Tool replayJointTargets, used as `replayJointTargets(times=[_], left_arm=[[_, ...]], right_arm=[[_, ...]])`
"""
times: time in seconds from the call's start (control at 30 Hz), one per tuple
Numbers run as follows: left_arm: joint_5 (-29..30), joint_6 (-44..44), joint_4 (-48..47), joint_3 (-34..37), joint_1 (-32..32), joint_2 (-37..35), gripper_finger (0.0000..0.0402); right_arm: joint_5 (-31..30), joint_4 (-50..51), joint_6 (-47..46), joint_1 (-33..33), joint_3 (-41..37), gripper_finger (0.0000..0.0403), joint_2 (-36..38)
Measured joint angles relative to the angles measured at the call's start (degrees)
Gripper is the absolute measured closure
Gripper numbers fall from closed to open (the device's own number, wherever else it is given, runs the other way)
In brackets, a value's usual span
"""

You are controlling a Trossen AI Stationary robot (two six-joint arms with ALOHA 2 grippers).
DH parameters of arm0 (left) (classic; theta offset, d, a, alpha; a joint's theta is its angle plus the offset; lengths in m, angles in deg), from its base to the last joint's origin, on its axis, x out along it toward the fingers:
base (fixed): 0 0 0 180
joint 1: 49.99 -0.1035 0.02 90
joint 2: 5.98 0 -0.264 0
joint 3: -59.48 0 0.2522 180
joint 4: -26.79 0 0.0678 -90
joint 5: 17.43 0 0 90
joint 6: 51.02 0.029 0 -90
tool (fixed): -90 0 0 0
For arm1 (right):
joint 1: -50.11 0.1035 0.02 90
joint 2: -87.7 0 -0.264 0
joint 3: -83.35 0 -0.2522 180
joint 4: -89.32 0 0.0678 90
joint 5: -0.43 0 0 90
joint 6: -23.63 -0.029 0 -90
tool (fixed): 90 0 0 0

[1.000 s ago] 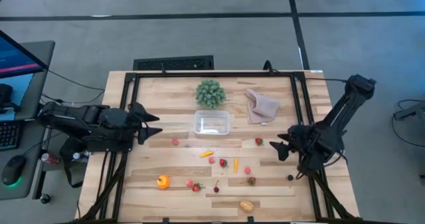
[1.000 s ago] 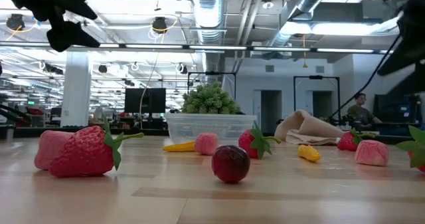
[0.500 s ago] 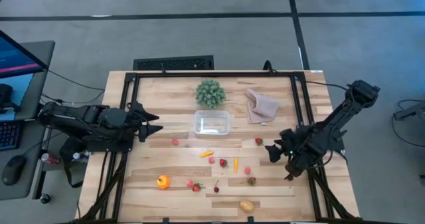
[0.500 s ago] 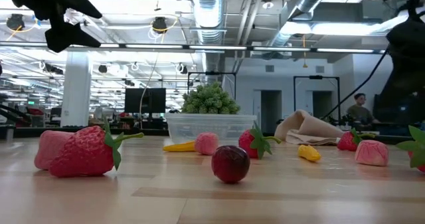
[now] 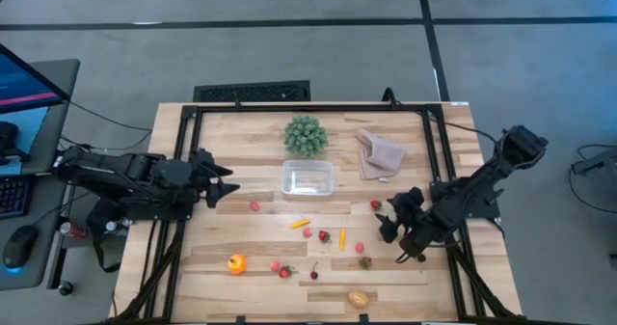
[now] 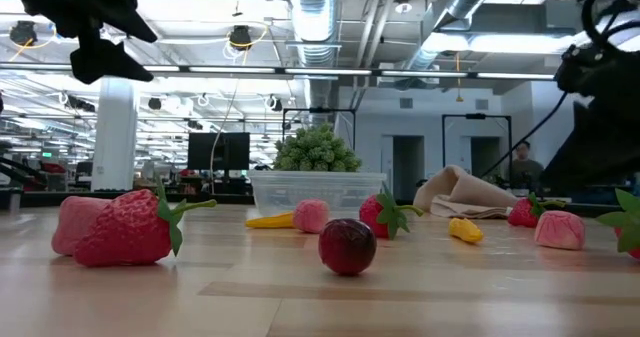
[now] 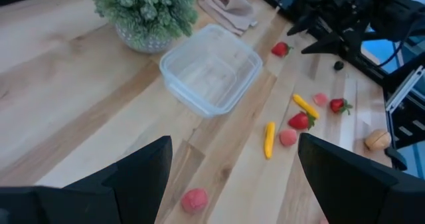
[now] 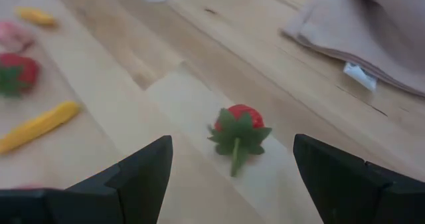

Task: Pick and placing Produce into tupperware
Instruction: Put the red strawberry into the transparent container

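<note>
Two dark arms over a wooden table (image 5: 241,248); right gripper (image 5: 386,221), fingers spread wide and holding nothing, right of centre beside a toy strawberry (image 5: 375,205); left gripper (image 5: 218,181), also wide, waits centre left; empty clear tupperware (image 5: 308,178) at centre.

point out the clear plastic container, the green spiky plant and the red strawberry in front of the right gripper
clear plastic rectangular container (image 5: 308,179), high view, on its bare floor
green round spiky plant (image 5: 305,135), high view, centre of its foliage
red toy strawberry (image 8: 239,122), right wrist view, on its red body above the green leaves
</note>
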State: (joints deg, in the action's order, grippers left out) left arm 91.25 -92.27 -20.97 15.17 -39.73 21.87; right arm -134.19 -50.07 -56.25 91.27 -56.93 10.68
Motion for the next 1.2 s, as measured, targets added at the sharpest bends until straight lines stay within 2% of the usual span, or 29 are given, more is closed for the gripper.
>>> replayJointTargets(times=[0.2, 0.57, 1.0, 1.2], left_arm=[[-0.2, -0.5, 0.0, 0.0, 0.0, 1.3, 0.0086], [-0.1, -0.5, 0.0, 0.0, 0.0, 2.7, 0.0086], [0.1, -0.5, 0.0, 0.0, 0.0, 2.6, 0.0086], [0.1, -0.5, 0.0, 0.0, 0.0, 2.6, 0.0086]], right_arm=[[0.0, -1.8, -1.5, -1.4, 0.0, 0.0097, -3.7], [1.7, -11.1, 0.3, -4.1, 0.0, 0.0097, -10.6], [2.6, -9.5, 0.8, -9.0, 0.2, 0.0098, -11.4], [2.8, -9.2, 0.8, -9.7, 0.1, 0.0127, -11.4]])
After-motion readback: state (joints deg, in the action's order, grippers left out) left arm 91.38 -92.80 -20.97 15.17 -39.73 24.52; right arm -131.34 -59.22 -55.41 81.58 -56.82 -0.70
